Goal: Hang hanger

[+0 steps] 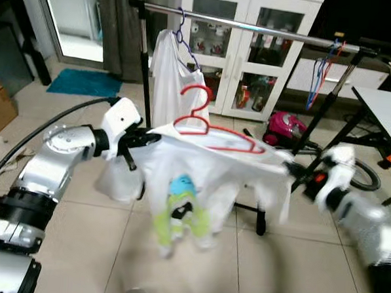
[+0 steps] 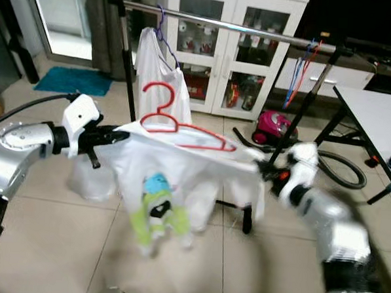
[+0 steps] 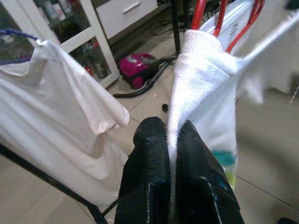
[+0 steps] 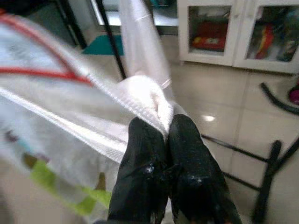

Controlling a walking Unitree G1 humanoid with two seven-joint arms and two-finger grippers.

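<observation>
White cloth of a small shirt (image 1: 200, 179) is pinched at each end: the left gripper (image 3: 172, 140) clamps one shoulder, the right gripper (image 4: 163, 128) clamps the other. The shirt sits on a red hanger (image 1: 213, 124), held up between both arms below the metal rail (image 1: 254, 26). Beyond, another white shirt (image 1: 173, 70) hangs on the rail before a white cabinet (image 1: 246, 51).

Red hanger (image 1: 209, 127) carrying a white shirt (image 1: 200, 179) with a blue and green print, stretched level between left gripper (image 3: 172, 135) and right gripper (image 4: 163, 128), each pinching one shoulder; hook upright, below the clothes rail (image 1: 254, 25).
</observation>
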